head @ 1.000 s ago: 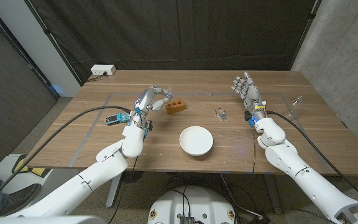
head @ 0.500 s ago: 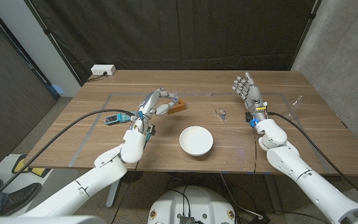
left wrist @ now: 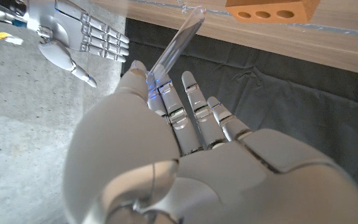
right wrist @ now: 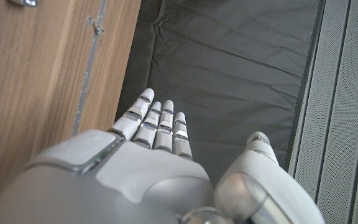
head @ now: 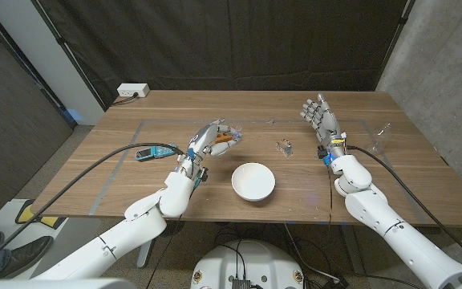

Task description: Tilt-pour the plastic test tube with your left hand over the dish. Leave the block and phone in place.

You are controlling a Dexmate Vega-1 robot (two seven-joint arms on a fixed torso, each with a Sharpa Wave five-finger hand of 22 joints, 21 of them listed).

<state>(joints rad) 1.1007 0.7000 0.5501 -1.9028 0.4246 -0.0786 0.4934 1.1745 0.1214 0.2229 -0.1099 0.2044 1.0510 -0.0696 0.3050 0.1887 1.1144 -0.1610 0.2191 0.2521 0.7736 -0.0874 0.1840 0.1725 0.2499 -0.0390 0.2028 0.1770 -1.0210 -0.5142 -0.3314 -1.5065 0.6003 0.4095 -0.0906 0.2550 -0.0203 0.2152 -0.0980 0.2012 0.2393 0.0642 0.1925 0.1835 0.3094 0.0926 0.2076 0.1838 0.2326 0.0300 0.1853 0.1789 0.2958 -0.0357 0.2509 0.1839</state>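
clear plastic test tube (left wrist: pixel 178 38) is held in my left hand (head: pixel 207 143), lifted beside the white dish (head: pixel 253 181) to tilt over it; right hand (head: pixel 319 117) waits open, holding nothing.

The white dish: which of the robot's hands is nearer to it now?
Left. The left hand, holding the plastic test tube, is just behind the white dish toward its left side. The right hand is farther off, beyond the dish's right side.

The left hand (head: pixel 207 140), holding the plastic test tube (left wrist: pixel 178 39), now sits farther right and nearer the dish (head: pixel 253 181) than before, covering most of the block (head: pixel 226 139).
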